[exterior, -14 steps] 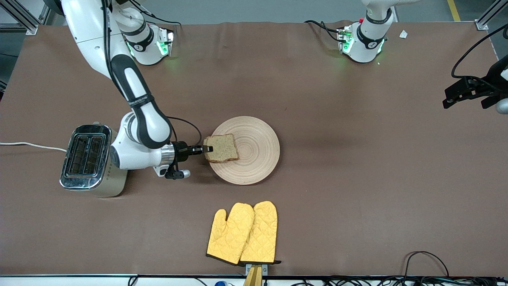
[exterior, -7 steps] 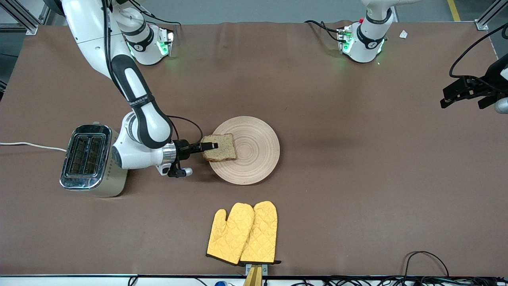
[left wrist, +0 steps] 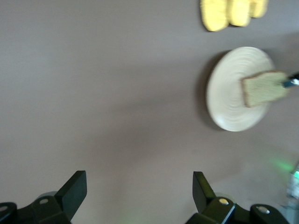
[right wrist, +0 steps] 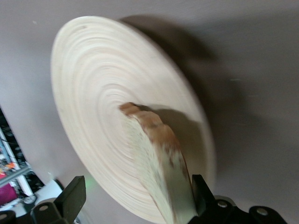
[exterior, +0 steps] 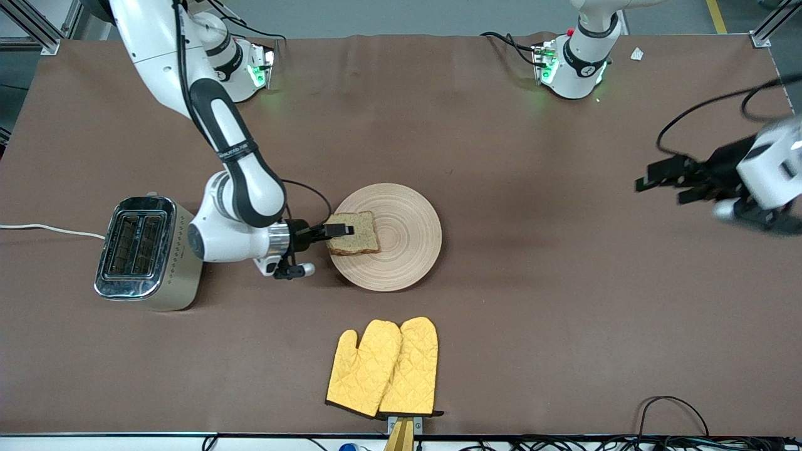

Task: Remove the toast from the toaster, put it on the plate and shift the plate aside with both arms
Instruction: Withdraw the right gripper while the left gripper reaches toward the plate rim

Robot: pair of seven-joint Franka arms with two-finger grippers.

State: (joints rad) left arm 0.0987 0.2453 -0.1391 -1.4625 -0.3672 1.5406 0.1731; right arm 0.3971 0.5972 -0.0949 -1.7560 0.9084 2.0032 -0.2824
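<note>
While under green base lights, brown table (exterior: 532,300), grey floor (exterior: 401,15) farther.

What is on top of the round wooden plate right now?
One speckled brown toast slice over the round pale wooden plate, let go by the right gripper. The ring grain under it is covered.

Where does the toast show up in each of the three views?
Front view: the toast is over the plate, on the side toward the right arm's end of the table, let go by the right gripper.
Left wrist view: the toast is seen far off, over the plate's edge.
Right wrist view: the toast is close up and edge-on, running out from the gripper over the plate.
Shared landmark: the plate.
</note>
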